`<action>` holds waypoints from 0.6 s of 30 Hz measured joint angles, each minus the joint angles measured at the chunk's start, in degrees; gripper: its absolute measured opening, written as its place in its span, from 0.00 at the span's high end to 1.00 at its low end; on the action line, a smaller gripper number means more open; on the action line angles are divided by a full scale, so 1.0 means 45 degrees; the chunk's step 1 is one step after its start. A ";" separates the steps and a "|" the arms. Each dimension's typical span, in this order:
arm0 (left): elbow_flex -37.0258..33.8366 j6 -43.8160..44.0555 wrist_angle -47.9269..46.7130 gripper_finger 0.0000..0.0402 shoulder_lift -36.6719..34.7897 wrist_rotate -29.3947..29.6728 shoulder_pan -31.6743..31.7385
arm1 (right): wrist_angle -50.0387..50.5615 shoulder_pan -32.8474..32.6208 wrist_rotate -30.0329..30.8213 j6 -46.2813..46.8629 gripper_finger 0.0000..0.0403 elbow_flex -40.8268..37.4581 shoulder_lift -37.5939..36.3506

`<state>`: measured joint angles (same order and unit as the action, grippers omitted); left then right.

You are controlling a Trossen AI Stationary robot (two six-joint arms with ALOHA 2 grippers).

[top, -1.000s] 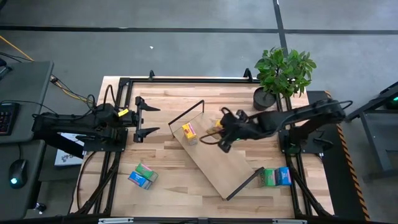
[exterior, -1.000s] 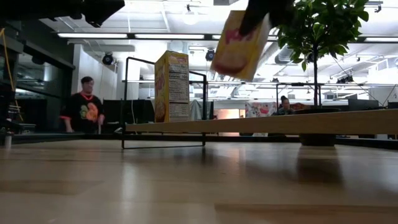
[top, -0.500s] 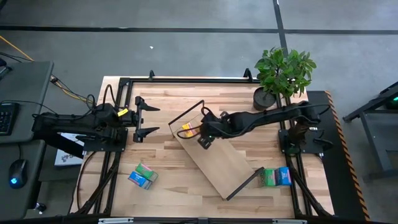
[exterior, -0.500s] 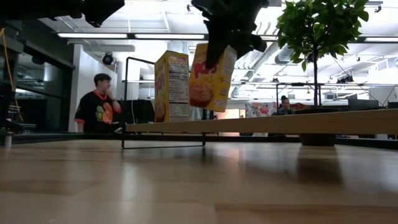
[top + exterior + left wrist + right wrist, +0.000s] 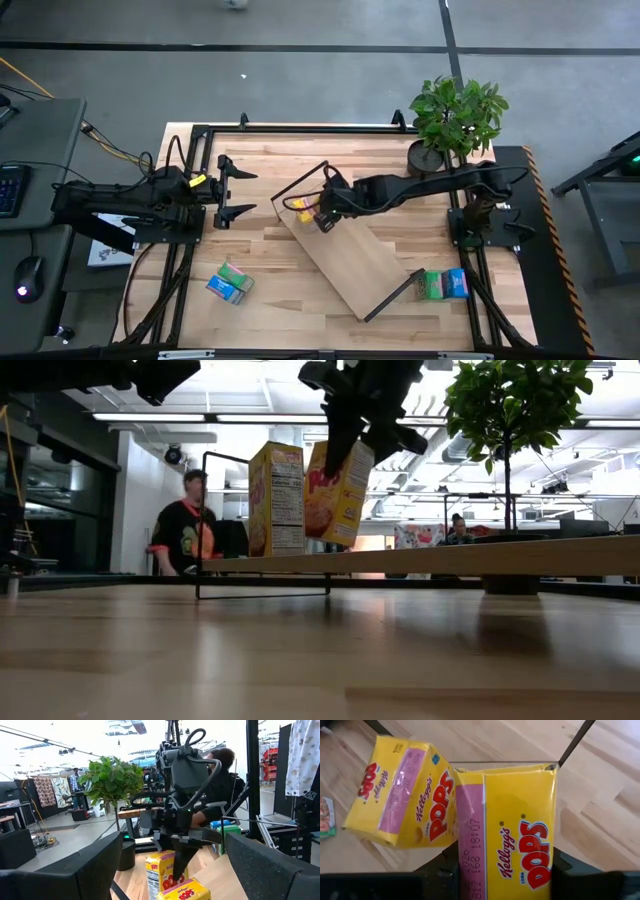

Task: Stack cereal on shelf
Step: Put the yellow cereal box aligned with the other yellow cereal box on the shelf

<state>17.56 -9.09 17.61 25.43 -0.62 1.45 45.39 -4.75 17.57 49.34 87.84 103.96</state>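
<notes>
- My right gripper (image 5: 322,208) is closed on a yellow box (image 5: 338,493), held tilted just above the shelf (image 5: 350,258) at the end with the black wire frame.
- Right beside it, one yellow box (image 5: 275,499) already stands upright on that shelf end; the low view shows the two nearly touching, and I cannot tell whether they do.
- My left gripper (image 5: 232,189) waits with its fingers wide apart and empty, over the counter (image 5: 260,250) at the left, well apart from the shelf.
- Progress, as I judge it: one box placed, a second about to be set down, so less than halfway.
- Left to do: a green and a blue box (image 5: 229,282) lie on the counter near the front left, and another green and blue pair (image 5: 444,284) sit by the shelf's other end at the front right.
- In the way: the standing box and the wire frame (image 5: 300,182) crowd the spot, so a tilted box could knock its neighbour over as it lands.
- A potted plant (image 5: 455,118) stands at the back right corner, clear of the shelf.
- A person (image 5: 189,537) stands in the room beyond the counter.
</notes>
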 joint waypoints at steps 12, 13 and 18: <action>-0.0005 -0.0002 0.0063 0.14 0.0002 0.0000 0.0000 | -0.0600 0.0000 -0.0147 -0.0396 0.54 -0.0395 0.0010; -0.0005 -0.0002 0.0063 0.14 0.0000 0.0000 0.0000 | -0.0660 0.0000 -0.0148 -0.0398 0.52 -0.0395 0.0010; -0.0005 0.0001 0.0063 0.14 0.0000 0.0000 0.0000 | -0.0696 0.0058 -0.0162 -0.0505 0.45 -0.0395 0.0010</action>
<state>17.54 -9.09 17.89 25.43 -0.62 1.45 42.26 -4.49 16.84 47.07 86.06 104.01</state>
